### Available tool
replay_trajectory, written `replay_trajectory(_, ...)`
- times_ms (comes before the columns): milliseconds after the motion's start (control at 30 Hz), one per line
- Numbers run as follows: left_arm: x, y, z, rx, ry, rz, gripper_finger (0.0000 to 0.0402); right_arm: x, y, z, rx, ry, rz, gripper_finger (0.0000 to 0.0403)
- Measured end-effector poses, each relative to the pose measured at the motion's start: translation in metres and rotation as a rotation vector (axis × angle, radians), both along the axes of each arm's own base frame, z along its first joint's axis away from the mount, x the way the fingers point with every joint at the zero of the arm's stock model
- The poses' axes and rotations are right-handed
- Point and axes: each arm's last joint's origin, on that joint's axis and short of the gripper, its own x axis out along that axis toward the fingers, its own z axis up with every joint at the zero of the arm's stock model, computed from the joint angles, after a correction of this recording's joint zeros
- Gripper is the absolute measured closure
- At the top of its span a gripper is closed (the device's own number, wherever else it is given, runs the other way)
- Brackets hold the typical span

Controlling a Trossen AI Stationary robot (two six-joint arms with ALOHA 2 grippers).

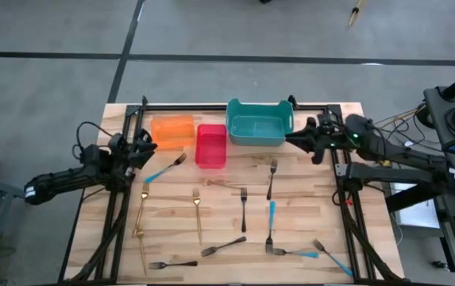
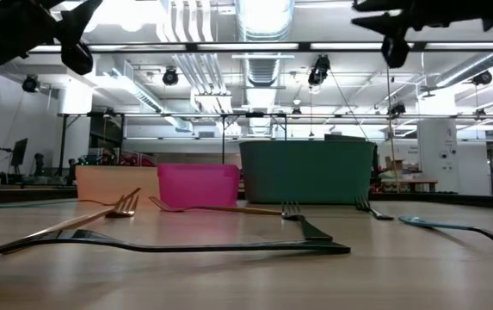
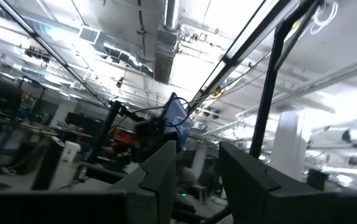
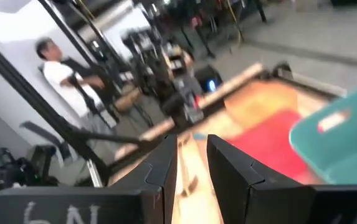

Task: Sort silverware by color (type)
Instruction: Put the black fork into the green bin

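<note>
The silverware lies flat and scattered on the wooden table (image 1: 322, 199). There are gold forks (image 1: 141, 213) at the left, dark grey forks (image 1: 244, 208) in the middle, and blue-handled forks (image 1: 166, 168) (image 1: 271, 226). My left gripper (image 1: 149, 145) (image 3: 197, 146) hovers open at the table's left side, tipped upward. It is near the orange bin (image 1: 171, 129) and above the blue-handled fork. My right gripper (image 1: 291, 137) (image 4: 192, 138) hovers open and level at the right, beside the teal bin (image 1: 259, 121). Neither has anything between its fingers.
The orange bin, a red bin (image 1: 210, 145) and the teal bin stand in a row along the far edge. A dark frame (image 1: 211, 106) borders the table's far and side edges. A person (image 4: 60, 71) sits in the room beyond the table's left side.
</note>
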Motion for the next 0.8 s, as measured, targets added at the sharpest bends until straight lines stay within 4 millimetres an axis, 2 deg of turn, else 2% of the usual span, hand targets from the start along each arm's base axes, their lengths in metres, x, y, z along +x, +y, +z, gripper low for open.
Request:
replay_trajectory(233, 0.004, -0.002, 0.003, -0.079, -0.029, -0.079, 0.0299, 0.017, -0.006, 0.008, 0.202, 0.196, -0.028, 0.0323)
replay_trajectory(500, 0.011, -0.002, 0.004, -0.095, -0.050, -0.044, 0.0299, 0.045, -0.015, -0.007, 0.380, 0.569, -0.071, 0.0323)
replay_trajectory(567, 0.014, 0.000, 0.003, -0.119, -0.037, -0.010, 0.0299, 0.053, -0.018, -0.007, 0.423, 0.638, -0.088, 0.0323)
replay_trajectory(667, 0.018, 0.004, 0.000, -0.165, -0.019, 0.068, 0.0299, 0.062, -0.019, -0.019, 0.498, 0.810, -0.117, 0.0323)
replay_trajectory(800, 0.017, 0.007, 0.001, -0.140, -0.042, 0.206, 0.0299, 0.071, -0.014, -0.027, 0.608, 0.999, -0.158, 0.0323)
